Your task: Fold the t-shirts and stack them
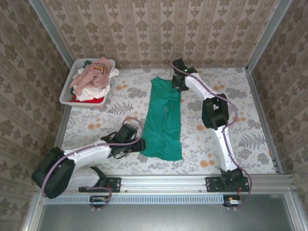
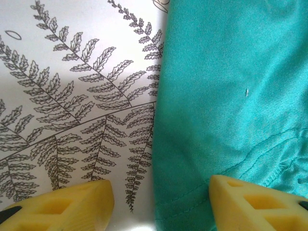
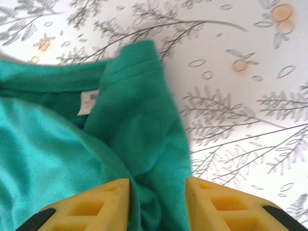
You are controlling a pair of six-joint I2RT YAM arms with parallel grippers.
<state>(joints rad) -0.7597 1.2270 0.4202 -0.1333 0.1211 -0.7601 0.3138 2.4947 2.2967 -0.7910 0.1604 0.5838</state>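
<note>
A teal-green t-shirt (image 1: 166, 118) lies folded lengthwise as a long strip in the middle of the table. My left gripper (image 1: 140, 144) sits low at its near left corner. In the left wrist view the left gripper (image 2: 161, 202) is open, its yellow fingers astride the side edge of the shirt (image 2: 231, 96) near the hem, which lies flat. My right gripper (image 1: 176, 88) is at the shirt's far right end. In the right wrist view the right gripper (image 3: 158, 202) has its jaws apart with bunched teal cloth (image 3: 134, 125) between them, close to the white neck tag (image 3: 88, 102).
A white tub (image 1: 67, 91) at the back left holds a heap of pink, white and red t-shirts (image 1: 94, 79). The table wears a leaf-and-flower printed cloth (image 1: 226, 139). Patterned walls close in the back and both sides.
</note>
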